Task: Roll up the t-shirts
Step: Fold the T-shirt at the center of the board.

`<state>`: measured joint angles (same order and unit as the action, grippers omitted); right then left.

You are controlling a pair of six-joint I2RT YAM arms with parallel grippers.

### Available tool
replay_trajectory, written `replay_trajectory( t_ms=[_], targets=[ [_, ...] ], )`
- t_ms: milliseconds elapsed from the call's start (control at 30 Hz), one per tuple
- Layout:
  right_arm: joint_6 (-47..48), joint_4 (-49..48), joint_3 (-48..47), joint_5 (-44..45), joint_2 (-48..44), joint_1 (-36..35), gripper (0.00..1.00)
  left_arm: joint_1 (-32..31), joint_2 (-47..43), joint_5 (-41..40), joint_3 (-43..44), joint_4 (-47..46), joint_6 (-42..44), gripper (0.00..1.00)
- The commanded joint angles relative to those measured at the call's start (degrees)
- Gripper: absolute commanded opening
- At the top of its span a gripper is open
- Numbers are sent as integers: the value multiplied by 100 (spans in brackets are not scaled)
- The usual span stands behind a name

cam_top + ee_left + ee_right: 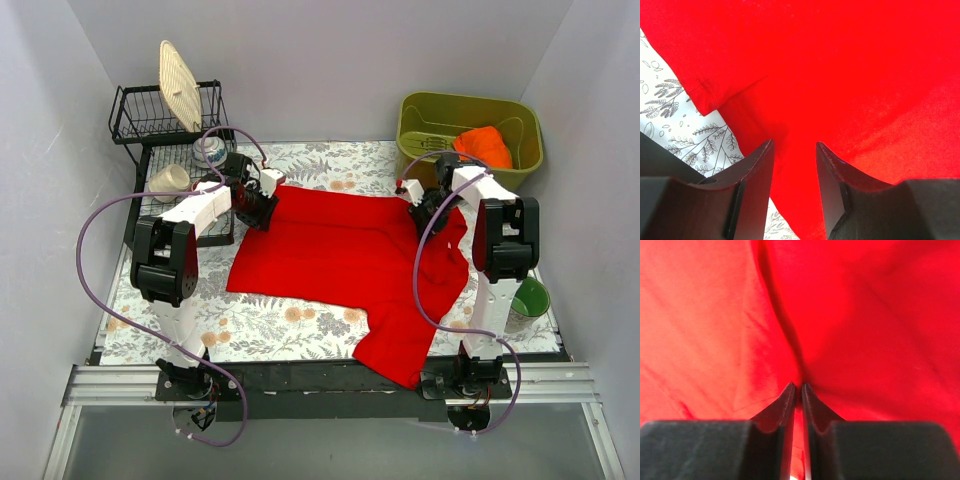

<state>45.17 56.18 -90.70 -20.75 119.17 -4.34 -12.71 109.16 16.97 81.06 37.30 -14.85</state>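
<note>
T-shirt (340, 262), spread flat: far left corner is straddled by left gripper (794, 146), jaws parted; far right edge is pinched by right gripper (796, 386), jaws almost closed.

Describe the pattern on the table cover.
White table cover, beneath the red t-shirt, printed with grey leaf sprigs and orange flowers; best seen from top external.

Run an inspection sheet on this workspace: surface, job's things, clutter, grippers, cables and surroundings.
Surface: floral table cover, lying flat.
Job's things: red t-shirt spread out, unrolled, one corner reaching the near edge.
Clutter: dish rack with plate and cup; green bin holding orange cloth; green cup.
Grippers: left gripper open over the shirt's edge; right gripper shut on a shirt fold.
Cables: purple cables looping beside both arms.
Surroundings: grey walls.
</note>
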Motion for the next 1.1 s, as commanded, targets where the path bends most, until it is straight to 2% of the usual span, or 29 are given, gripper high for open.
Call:
replay_trajectory(
  t_ms=[0,300,433,500,533,567,667,800,967,1067],
  targets=[
    [-69,33,192,-157,-456,-269,12,5,-176,52,68,-73,0,38],
    [-482,85,596,-280,-1124,-919,10,5,-290,157,-11,-179,-9,38],
    [-614,173,904,-455,-1335,-1497,10,-3,-299,227,-46,-188,-53,37],
    [-745,165,1001,-561,-1371,-1753,16,5,-325,263,-99,-205,-53,38],
    [-798,156,1027,-675,-1362,-2024,22,5,-326,271,-116,-197,-36,38],
    [-851,173,1001,-728,-1344,-2149,36,-3,-334,272,-134,-205,-27,38],
    [-930,192,686,-817,-1283,-2440,49,5,-343,254,-160,-205,8,38],
    [-852,287,264,-500,-1178,-2239,50,5,-317,280,-73,-214,35,38],
    [-834,350,-430,-527,-896,-1159,49,5,-106,210,235,-328,-35,38],
    [-825,8,-441,-18,-808,-675,45,5,87,-9,463,-565,-176,38]
  ],
)
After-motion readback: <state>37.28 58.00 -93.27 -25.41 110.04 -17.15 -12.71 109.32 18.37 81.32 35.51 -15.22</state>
